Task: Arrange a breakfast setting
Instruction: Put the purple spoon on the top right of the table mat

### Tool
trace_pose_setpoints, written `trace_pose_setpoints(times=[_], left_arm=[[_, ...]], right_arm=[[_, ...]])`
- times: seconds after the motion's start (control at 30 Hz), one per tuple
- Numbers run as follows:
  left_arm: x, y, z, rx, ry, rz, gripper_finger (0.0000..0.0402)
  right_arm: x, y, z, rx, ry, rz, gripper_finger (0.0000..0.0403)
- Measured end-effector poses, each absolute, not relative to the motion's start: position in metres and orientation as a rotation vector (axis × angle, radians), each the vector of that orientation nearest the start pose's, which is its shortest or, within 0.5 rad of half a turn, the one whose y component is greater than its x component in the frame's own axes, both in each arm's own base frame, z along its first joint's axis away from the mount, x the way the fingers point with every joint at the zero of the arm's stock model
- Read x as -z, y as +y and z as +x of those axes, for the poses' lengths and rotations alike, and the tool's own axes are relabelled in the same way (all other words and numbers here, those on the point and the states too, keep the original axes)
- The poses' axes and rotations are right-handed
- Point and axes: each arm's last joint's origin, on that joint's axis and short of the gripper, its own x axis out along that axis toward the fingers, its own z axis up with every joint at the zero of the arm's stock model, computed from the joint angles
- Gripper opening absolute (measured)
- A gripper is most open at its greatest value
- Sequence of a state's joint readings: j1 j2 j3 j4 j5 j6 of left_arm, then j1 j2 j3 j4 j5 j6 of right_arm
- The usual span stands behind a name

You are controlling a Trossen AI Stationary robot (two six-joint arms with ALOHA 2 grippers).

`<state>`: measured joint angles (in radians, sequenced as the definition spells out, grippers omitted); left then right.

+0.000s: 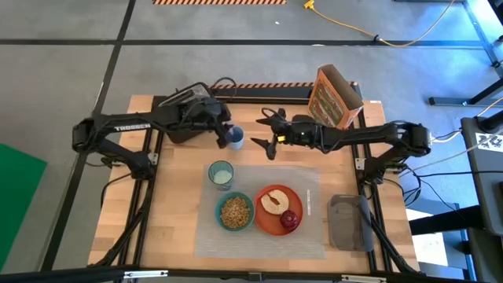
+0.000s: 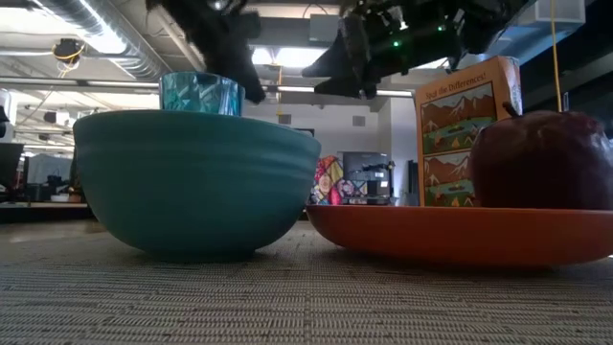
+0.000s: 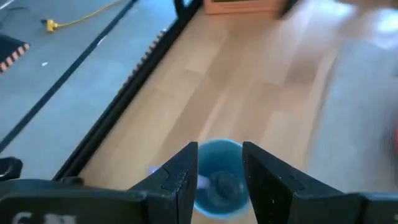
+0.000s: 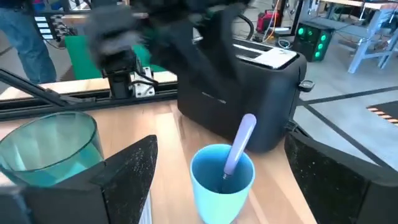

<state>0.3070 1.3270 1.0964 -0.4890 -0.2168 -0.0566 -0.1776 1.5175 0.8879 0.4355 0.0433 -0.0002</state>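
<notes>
High view first: my left tool (image 1: 224,135) hangs over a blue cup (image 1: 234,138) at the back of the bench (image 1: 169,204), in front of a black toaster (image 1: 187,101). Its fingers (image 3: 184,180) stand slightly apart, well above the cup's rim, and they do not touch it. A pale lilac handle (image 4: 239,144) sticks up out of the cup.

Nearer the front lies the grey placemat (image 1: 314,236). The glass (image 1: 221,174) stands on its back left corner. Beside it toward the front sits the teal bowl (image 1: 235,211), filled with something brown and grainy. Just right of the bowl is the orange-red plate (image 1: 267,221), carrying the toast (image 1: 273,201) and the apple (image 1: 290,219).

My right tool (image 1: 268,132) hovers above the back of the bench, just right of the cup and facing it, fingers spread wide and holding nothing. Behind that arm stands a cereal box (image 1: 333,96). A grey tray (image 1: 344,222) rests at the right edge, beside the mat.
</notes>
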Motion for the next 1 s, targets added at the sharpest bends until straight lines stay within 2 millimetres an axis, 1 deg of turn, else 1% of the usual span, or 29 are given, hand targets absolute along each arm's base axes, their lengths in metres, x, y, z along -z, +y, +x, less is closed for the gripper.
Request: trace_pose_setpoints(times=[0.13, 0.2, 0.27, 0.37, 0.43, 0.57, 0.67, 1.0], left_arm=[[-0.286, 0.115, 0.257, -0.618, 0.687, -0.112, 0.0121], [-0.282, 0.122, 0.253, -0.644, 0.700, -0.120, 0.0121], [-0.279, 0.126, 0.251, -0.651, 0.699, -0.126, 0.0121], [-0.271, 0.126, 0.250, -0.638, 0.693, -0.133, 0.0121], [-0.266, 0.126, 0.250, -0.610, 0.691, -0.143, 0.0121], [-0.253, 0.124, 0.248, -0.596, 0.696, -0.149, 0.0121], [-0.247, 0.124, 0.247, -0.597, 0.696, -0.149, 0.0121], [-0.234, 0.124, 0.245, -0.616, 0.670, -0.172, 0.0121]], right_arm=[[-0.249, -0.061, 0.328, 0.254, 0.228, 0.027, 0.0339], [-0.247, -0.062, 0.330, 0.266, 0.222, 0.039, 0.0339], [-0.240, -0.063, 0.337, 0.269, 0.205, 0.054, 0.0339], [-0.223, -0.064, 0.345, 0.269, 0.230, 0.058, 0.0339], [-0.217, -0.065, 0.348, 0.269, 0.229, 0.058, 0.0339], [-0.215, -0.066, 0.354, 0.275, 0.152, 0.054, 0.0339], [-0.217, -0.067, 0.357, 0.275, 0.104, 0.052, 0.0339], [-0.216, -0.067, 0.357, 0.274, 0.113, 0.052, 0.0339]])
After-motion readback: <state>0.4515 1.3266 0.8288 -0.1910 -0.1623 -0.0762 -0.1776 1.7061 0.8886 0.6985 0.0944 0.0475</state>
